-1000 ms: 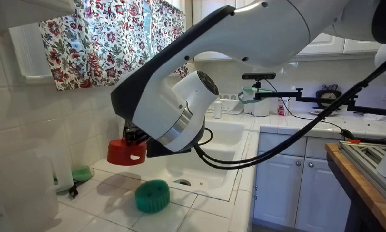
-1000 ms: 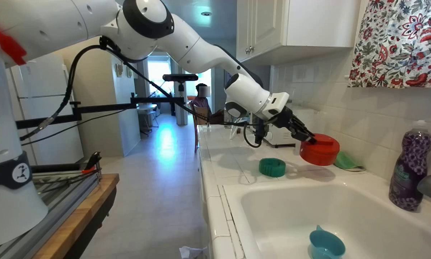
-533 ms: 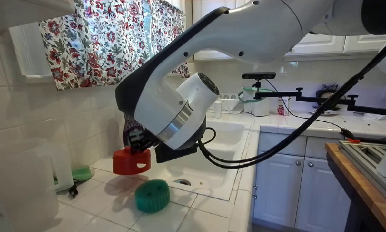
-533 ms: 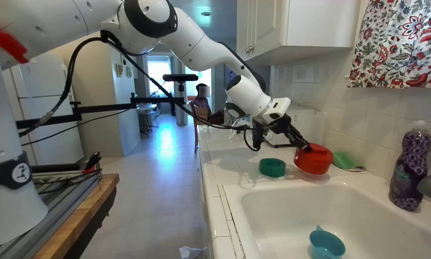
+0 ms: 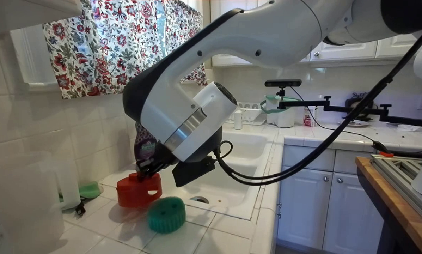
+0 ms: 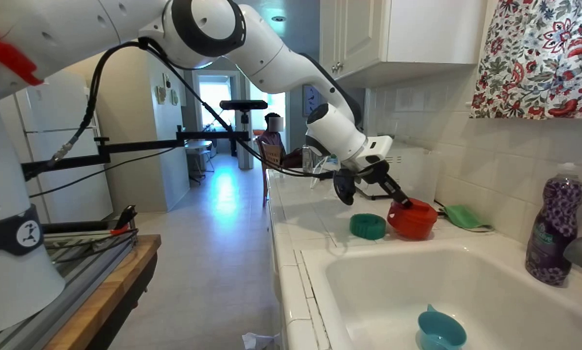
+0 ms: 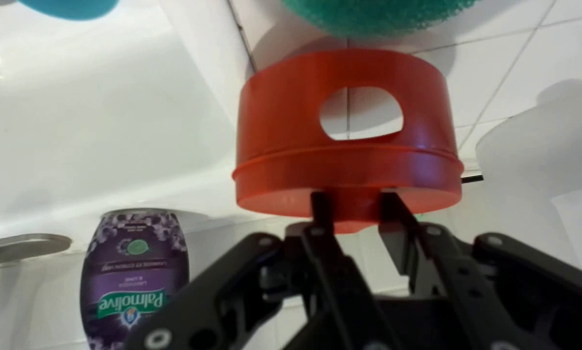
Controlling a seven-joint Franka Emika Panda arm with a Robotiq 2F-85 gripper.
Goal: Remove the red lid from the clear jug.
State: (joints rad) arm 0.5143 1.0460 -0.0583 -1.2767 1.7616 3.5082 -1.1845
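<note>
The bright red lid (image 5: 135, 195) is off the jug, low over the white tile counter beside the sink; it also shows in an exterior view (image 6: 410, 223) and the wrist view (image 7: 281, 126). My gripper (image 7: 351, 201) is shut on the lid's raised part, with a finger on each side. In both exterior views the gripper (image 5: 144, 172) reaches the lid from above. I cannot tell whether the lid's rim touches the counter. The clear jug (image 5: 24, 201) stands open-topped at the left of an exterior view. A pale shape at the wrist view's right edge looks like the jug.
The teal-green scrubber (image 5: 166, 215) is close beside the lid. A green cloth (image 6: 466, 216) lies near the tiled wall. The white sink (image 6: 339, 291) holds a blue cup (image 6: 441, 330). The purple soap bottle (image 6: 553, 228) stands at the sink's back edge.
My gripper has lowered the red lid from well above the counter to near its surface, closer to the scrubber. The jug and scrubber have not moved.
</note>
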